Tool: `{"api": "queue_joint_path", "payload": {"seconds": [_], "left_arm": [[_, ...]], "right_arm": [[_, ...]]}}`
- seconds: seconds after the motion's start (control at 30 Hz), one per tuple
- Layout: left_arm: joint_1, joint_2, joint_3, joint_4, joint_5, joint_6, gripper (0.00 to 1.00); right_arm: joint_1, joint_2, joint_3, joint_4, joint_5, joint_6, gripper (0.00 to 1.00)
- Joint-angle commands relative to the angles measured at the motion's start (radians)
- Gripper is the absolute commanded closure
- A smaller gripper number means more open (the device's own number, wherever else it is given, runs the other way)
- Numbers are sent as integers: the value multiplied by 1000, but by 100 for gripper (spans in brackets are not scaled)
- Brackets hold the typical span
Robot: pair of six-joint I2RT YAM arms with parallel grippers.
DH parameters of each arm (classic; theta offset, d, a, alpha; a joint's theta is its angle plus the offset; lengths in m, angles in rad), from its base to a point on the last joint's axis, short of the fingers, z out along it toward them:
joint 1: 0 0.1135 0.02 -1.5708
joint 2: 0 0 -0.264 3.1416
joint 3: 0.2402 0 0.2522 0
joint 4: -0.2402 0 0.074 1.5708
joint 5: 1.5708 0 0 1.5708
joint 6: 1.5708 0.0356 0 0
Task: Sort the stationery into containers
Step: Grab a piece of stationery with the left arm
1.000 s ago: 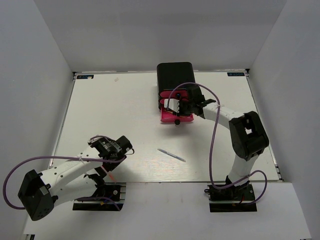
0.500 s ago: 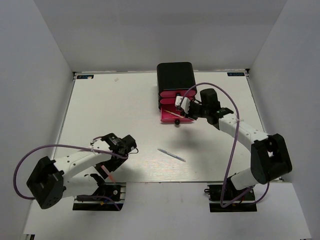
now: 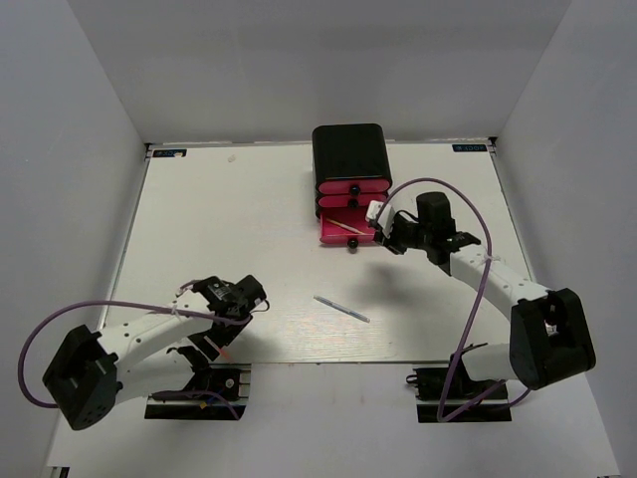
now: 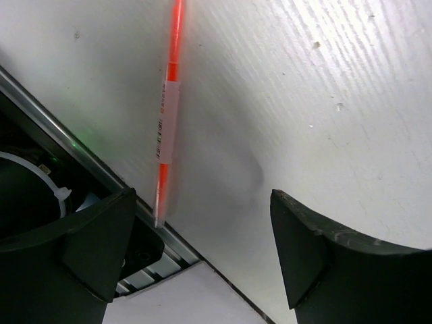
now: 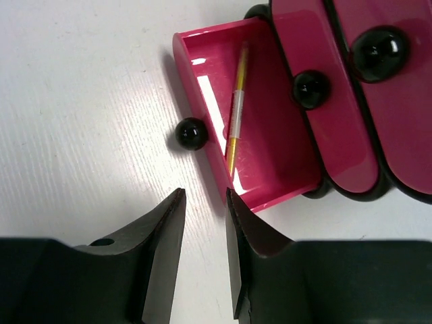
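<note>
The black box holds three pink drawers; the two upper ones are closed and the bottom drawer is pulled out. A thin yellow pen lies inside the open drawer. My right gripper hovers just right of the drawer front, jaws a little apart and empty. A thin orange-red pen with a white label lies by the table's near edge. My left gripper is open above it. A grey-blue pen lies mid-table.
The drawer's black knob is just ahead of my right fingers. The metal rail of the table's near edge and the left arm's base mount sit close to the orange-red pen. White walls enclose the table.
My right gripper has drawn back from over the open drawer to its right front, leaving the yellow pen inside. My left arm has shifted slightly toward the near edge.
</note>
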Motion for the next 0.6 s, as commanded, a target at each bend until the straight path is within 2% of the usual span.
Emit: {"api": "queue_joint_path", "payload": {"seconds": [0.0,0.2,0.37,0.5,0.53,0.57], "left_arm": [[7,-55,-43,50,2,-32,11],[7,0,-53,105,2,-52,11],[7,57,-89,167,13,-52,16],[7,5,-123,179,22,-61,18],[7,-11,-134,179,13,-61,22],[7,-23,-134,179,13,-61,22]], "right_arm": [[-22,-37,-19,50,-47,24,64],[-47,-40,-27,44,-74,38,64],[-63,-61,-30,38,-88,41,64],[-85,-80,-47,33,-91,38,64],[-89,-83,-52,33,-93,38,64],[-91,-86,-52,32,-91,40,64]]}}
